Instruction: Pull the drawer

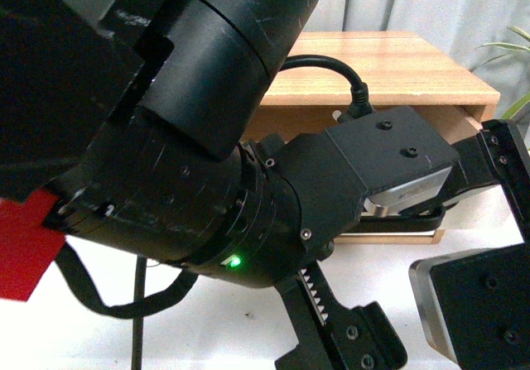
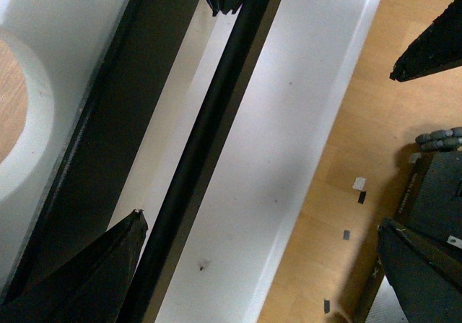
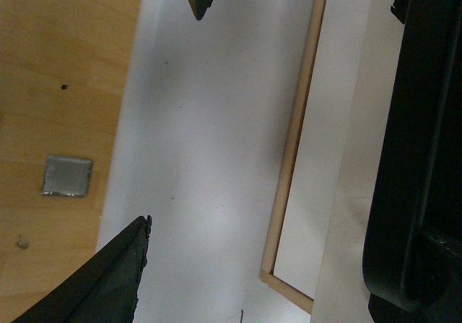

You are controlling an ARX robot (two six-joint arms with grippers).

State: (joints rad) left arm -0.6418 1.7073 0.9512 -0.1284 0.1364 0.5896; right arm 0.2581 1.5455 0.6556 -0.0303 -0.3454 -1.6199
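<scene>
The left wrist view looks close at the drawer [image 2: 281, 157]: a white front with a long black bar handle [image 2: 193, 157] and a semicircular notch [image 2: 11, 117] in its edge. My left gripper [image 2: 260, 222] is open and straddles the handle. One of its fingers [image 2: 94, 280] lies just beside the bar and the other [image 2: 426, 280] stands far off over wood. In the front view the left gripper [image 1: 418, 214] reaches to the drawer's lower edge [image 1: 397, 237]. My right gripper [image 3: 267, 229] is open over a white panel [image 3: 209, 157], holding nothing.
The wooden cabinet [image 1: 373, 72] stands behind the arms, and the left arm [image 1: 207, 138] fills most of the front view. The right arm [image 1: 480, 304] sits low at the right. A small metal square [image 3: 66, 175] lies on wood. A light wood strip [image 3: 292, 157] edges the white panel.
</scene>
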